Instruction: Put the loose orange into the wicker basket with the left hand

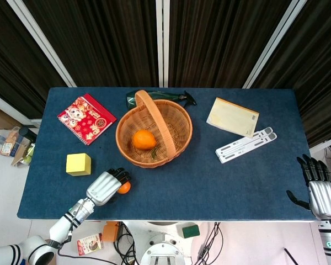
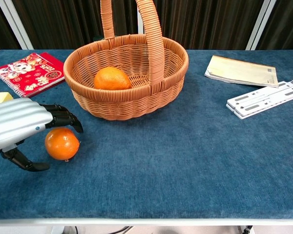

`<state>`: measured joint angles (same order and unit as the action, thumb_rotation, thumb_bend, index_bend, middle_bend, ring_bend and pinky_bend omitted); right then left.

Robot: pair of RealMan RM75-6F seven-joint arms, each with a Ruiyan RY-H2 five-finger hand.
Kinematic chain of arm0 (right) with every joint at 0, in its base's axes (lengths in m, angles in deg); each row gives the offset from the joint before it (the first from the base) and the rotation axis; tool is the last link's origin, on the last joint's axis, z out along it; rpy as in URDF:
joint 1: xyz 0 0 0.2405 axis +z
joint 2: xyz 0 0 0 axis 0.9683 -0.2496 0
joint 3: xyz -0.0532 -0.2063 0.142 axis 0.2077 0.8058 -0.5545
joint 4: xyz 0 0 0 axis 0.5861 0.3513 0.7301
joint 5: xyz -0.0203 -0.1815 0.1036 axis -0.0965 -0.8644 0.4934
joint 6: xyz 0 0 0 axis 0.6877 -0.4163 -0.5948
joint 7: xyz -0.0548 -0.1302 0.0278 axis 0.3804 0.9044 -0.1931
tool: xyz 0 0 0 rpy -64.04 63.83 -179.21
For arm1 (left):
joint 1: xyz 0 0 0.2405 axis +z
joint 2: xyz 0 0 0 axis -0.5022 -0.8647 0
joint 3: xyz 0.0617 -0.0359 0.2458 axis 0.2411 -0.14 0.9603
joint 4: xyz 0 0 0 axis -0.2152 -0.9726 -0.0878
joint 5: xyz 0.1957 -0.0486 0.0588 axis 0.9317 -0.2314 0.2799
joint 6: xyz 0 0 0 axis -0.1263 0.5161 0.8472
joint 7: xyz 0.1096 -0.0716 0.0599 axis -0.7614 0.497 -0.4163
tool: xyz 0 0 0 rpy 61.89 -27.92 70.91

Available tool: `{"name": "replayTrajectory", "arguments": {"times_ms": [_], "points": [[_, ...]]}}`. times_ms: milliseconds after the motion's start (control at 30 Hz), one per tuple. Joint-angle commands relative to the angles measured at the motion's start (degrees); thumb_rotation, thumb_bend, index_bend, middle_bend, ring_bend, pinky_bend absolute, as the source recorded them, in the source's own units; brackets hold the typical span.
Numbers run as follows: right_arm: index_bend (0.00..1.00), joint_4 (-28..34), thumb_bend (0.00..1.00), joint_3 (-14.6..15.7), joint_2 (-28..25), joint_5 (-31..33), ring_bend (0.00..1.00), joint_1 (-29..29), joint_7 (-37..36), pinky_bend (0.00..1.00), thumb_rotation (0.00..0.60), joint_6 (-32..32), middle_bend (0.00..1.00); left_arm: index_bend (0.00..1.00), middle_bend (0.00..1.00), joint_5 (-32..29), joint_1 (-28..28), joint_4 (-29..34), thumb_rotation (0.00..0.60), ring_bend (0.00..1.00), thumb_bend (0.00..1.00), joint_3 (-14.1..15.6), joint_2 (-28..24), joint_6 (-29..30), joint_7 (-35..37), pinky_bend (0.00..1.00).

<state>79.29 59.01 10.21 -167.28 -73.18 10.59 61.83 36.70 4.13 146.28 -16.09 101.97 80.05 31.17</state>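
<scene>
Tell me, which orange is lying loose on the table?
The orange beside the left hand, on the blue cloth. The other orange sits inside the basket.
</scene>
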Motion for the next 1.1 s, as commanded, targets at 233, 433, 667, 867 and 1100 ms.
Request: {"name": "replayTrajectory", "arguments": {"times_ms": [233, 433, 667, 867, 1100], "points": [[0.0, 0.1, 0.23, -0.3, 0.3, 0.8, 0.0, 0.0, 1.0, 0.0, 0.6, -0.1, 0.0, 0.43, 0.42, -0.3, 0.1, -2.4, 0.6, 0.38, 0.27, 0.0, 2.5, 1.7, -0.4, 0.65], [0.0, 0.1, 0.23, -0.1, 0.0, 0.5, 0.0, 0.1, 0.9, 0.0, 0.6, -0.5, 0.0, 0.49, 0.47, 0.5, 0.2, -2.0, 0.6, 0.44, 0.3, 0.5, 2.4, 3.1, -0.2, 0.68], [0.0, 0.4, 0.27, 0.0, -0.2, 0.7, 0.0, 0.3, 1.2, 0.0, 0.6, -1.0, 0.0, 0.5, 0.48, 2.7, 1.2, 3.2, 0.6, 0.47, 0.31, 1.5, -1.9, 7.3, 1.7, 0.69], [0.0, 0.5, 0.27, 0.1, -0.3, 0.7, 0.0, 0.4, 1.1, 0.0, 0.6, -1.2, 0.0, 0.5, 0.49, 5.2, 3.5, 9.7, 0.6, 0.47, 0.31, 0.7, -9.2, 15.2, 2.6, 0.69], [0.0, 0.7, 0.27, 0.3, -0.4, 0.2, 0.0, 0.3, 0.6, 0.0, 0.6, -0.9, 0.0, 0.47, 0.49, 0.7, 1.2, 14.2, 0.6, 0.47, 0.31, -5.8, -14.9, 15.6, 7.9, 0.69]]}}
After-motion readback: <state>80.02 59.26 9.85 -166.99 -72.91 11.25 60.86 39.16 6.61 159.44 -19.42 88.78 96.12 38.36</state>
